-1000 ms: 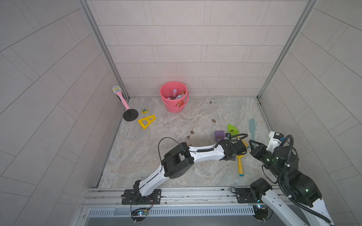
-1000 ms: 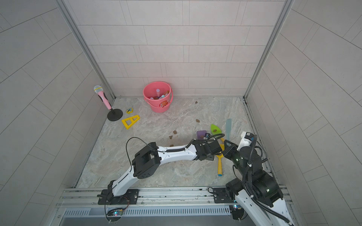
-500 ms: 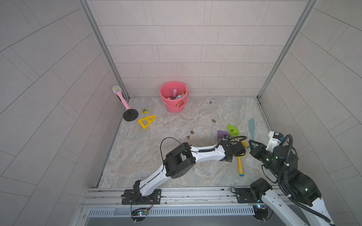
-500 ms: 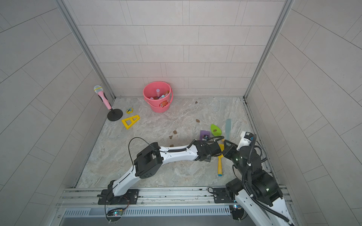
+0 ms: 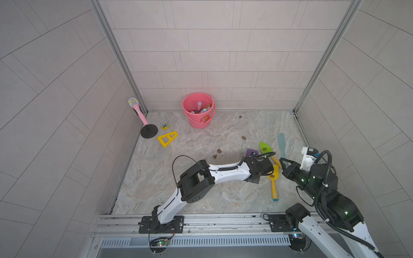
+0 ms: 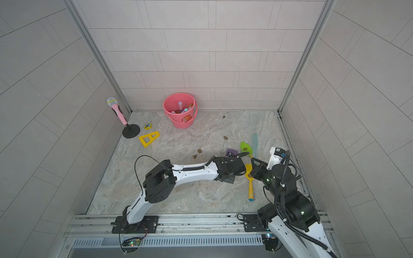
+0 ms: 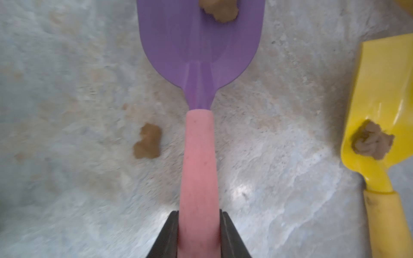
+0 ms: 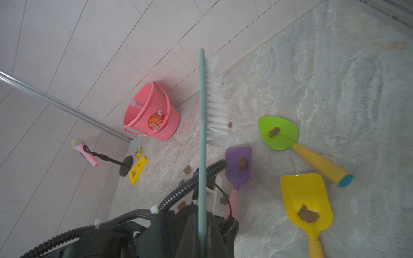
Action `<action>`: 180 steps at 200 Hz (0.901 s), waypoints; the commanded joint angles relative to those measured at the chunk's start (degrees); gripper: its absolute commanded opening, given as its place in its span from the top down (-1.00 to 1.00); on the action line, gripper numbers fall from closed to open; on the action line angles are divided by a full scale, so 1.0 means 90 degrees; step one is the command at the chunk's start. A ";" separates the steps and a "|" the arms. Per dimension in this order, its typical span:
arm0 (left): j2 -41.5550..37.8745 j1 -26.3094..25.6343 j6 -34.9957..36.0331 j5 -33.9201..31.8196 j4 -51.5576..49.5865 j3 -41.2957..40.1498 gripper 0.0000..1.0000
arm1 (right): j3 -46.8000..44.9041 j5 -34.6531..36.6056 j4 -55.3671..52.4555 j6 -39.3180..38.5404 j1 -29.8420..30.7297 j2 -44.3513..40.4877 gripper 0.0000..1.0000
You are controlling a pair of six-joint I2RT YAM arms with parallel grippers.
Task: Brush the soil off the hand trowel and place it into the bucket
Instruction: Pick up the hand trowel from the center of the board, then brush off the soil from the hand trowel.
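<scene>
Left tool (image 7: 198, 223) clamped on pink handle of purple trowel (image 7: 201, 44); brown soil lump (image 7: 220, 10) on blade; right tool (image 8: 202, 223) grips brush (image 8: 202, 111).

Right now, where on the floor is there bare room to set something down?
Widest bare patch: between the yellow triangle, the bucket and the left arm. Another lies along the front rail, between that arm and the yellow trowel. Crowded: the right side, where the purple trowel, green trowel, brush and soil lumps cluster.
</scene>
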 commanded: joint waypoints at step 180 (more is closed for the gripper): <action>-0.5420 0.0977 0.3192 0.0114 -0.1697 -0.3639 1.00 | -0.0455 -0.5373 0.3528 0.0794 0.0513 0.3527 1.00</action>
